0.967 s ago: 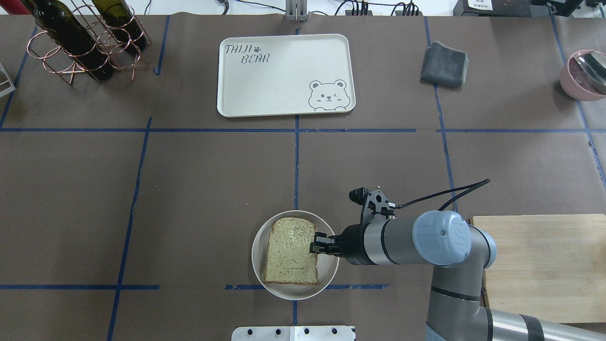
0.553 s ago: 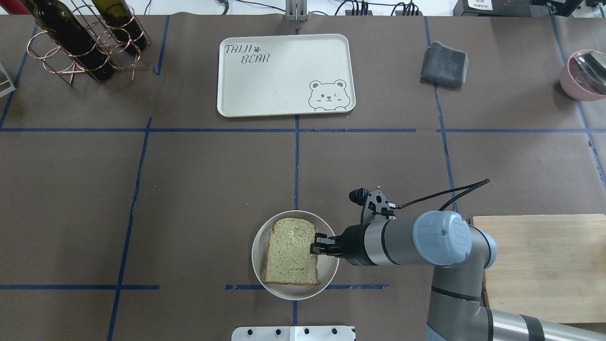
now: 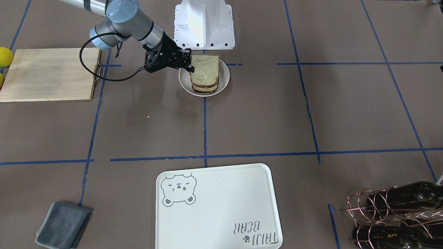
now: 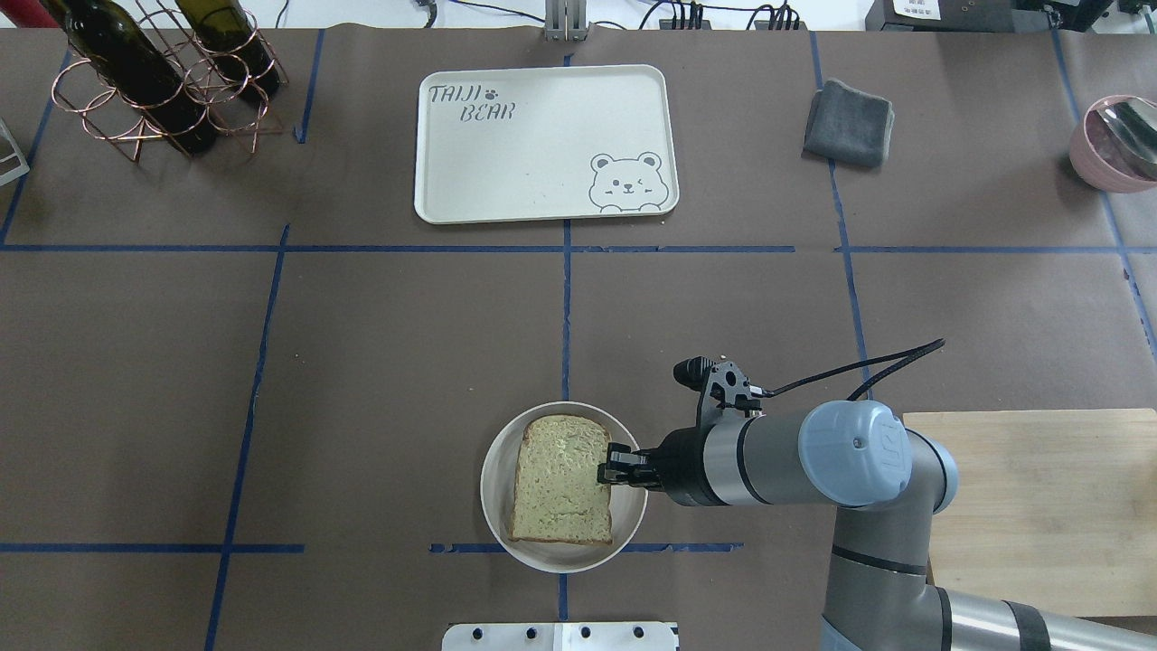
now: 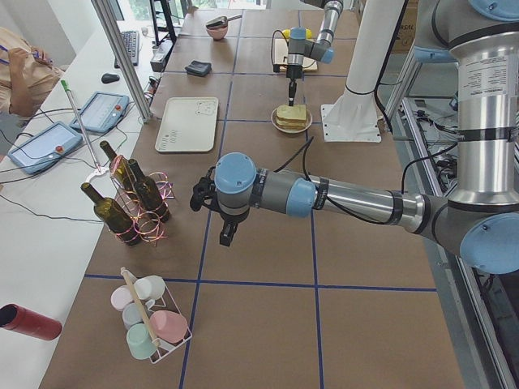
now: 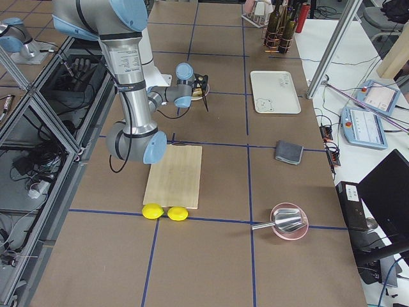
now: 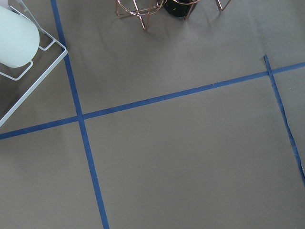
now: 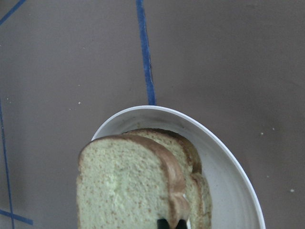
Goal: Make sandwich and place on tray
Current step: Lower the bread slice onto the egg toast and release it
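Note:
The sandwich [image 4: 560, 479] is two stacked bread slices on a small round white dish [image 4: 495, 506] at the near middle of the table; no egg shows between them. My right gripper [image 4: 604, 472] is shut on the right crust edge of the top slice, and its fingertips [image 8: 171, 223] pinch that crust in the right wrist view. The sandwich also shows in the front-facing view [image 3: 205, 71]. The cream tray [image 4: 542, 145] with the bear drawing lies empty at the far middle. My left gripper [image 5: 228, 235] hangs over bare table near the bottle rack; I cannot tell whether it is open.
A wooden cutting board [image 4: 1030, 506] lies right of the dish, under my right arm. A grey cloth [image 4: 850, 122] lies right of the tray. A copper rack with bottles [image 4: 163, 72] stands far left. A pink bowl [image 4: 1116, 145] sits far right. Two lemons [image 6: 153, 211] lie right of the board.
My right gripper has shifted slightly to the right, and the top bread slice has slid a little with it. The dish has stayed put.

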